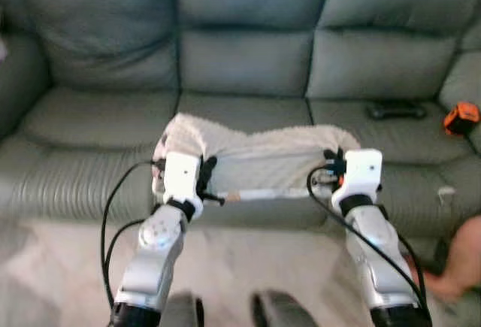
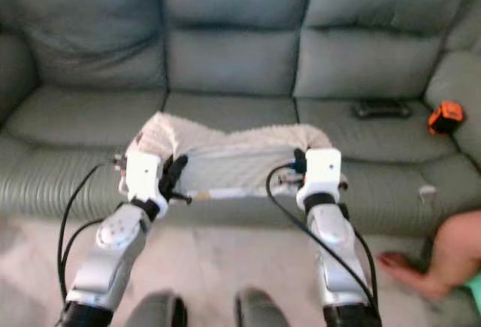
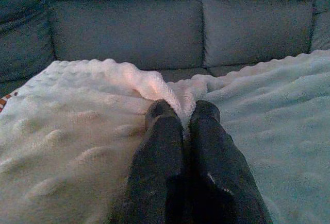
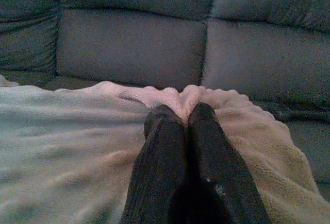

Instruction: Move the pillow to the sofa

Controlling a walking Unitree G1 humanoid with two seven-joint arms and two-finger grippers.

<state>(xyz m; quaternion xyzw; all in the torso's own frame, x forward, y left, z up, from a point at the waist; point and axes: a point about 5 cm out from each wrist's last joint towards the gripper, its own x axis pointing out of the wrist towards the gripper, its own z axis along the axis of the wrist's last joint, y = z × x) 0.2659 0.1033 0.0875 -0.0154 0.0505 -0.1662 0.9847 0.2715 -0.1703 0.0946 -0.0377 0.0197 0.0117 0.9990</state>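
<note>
The cream fluffy pillow [image 1: 255,158] hangs between both arms, over the front edge of the grey leather sofa [image 1: 248,64]. The left gripper [image 3: 181,112] and right gripper [image 4: 181,109] each have their jaws clamped on a fold of it, probably to carry it level. The middle seat behind is free; a black remote [image 1: 394,109] and an orange object [image 1: 461,117] lie well to the right.

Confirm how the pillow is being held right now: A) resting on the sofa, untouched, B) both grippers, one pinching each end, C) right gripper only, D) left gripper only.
B: the left gripper and the right gripper each have their fingers shut on a fold of the pillow, held in front of the sofa.
</note>
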